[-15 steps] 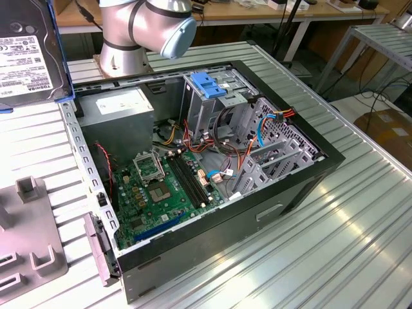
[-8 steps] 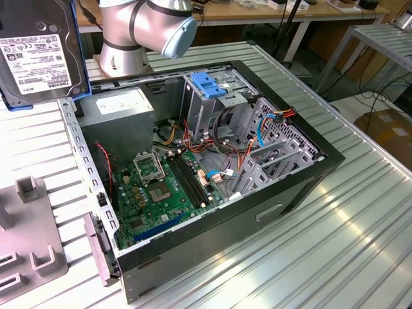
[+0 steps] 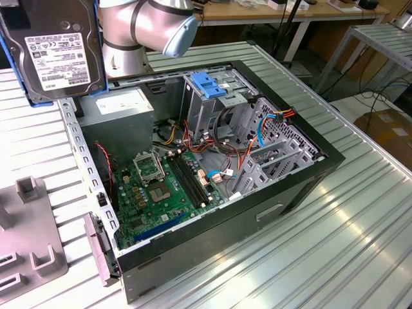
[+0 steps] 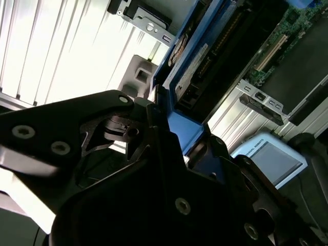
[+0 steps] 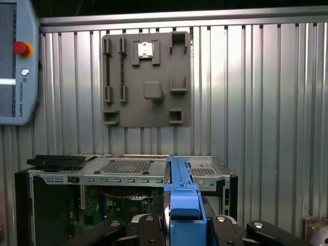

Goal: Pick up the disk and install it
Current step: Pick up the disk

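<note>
The disk [image 3: 61,55] hangs high at the exterior view's far left, well above the desk [image 3: 360,244] — the jaws are clamped on its blue rail [image 5: 182,200]. Below and to the right lies the open computer case [image 3: 309,174]. The risk, to my eye: loose cables [image 3: 254,132] crowd the drive cage [image 3: 206,96] — a tilted approach could snag or jam.

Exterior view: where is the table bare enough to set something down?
Bare: the ribbed table at the exterior view's right of the computer case. Crowded: the cables inside it; the grey fixture plate at that view's left.
</note>
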Robot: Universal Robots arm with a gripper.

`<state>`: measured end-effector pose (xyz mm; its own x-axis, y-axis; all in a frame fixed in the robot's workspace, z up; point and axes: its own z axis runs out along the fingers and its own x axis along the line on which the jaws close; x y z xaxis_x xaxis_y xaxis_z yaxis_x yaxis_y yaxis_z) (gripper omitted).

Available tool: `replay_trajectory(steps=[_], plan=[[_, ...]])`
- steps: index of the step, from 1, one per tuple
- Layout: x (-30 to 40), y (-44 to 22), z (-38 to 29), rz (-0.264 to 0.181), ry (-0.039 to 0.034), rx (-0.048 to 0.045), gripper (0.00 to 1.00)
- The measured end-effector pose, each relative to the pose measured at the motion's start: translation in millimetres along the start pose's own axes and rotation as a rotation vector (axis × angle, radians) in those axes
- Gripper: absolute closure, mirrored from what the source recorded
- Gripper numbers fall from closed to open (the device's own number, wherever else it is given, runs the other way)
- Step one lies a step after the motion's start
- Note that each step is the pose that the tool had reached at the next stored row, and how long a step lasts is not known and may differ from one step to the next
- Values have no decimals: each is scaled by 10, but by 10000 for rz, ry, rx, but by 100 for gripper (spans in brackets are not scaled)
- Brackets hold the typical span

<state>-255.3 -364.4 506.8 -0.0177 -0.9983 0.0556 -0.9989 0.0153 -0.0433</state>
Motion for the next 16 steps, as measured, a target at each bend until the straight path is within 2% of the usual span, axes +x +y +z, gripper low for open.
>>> replay_trajectory(steps=[6,7,9,11,16], plan=[[-3,-179,9,0,-1,1,63],[-4,-231,12,-1,0,0,63],[-5,-285,14,0,1,0,63],[-7,-399,20,0,-1,0,63],[-8,-553,28,0,0,0,63]])
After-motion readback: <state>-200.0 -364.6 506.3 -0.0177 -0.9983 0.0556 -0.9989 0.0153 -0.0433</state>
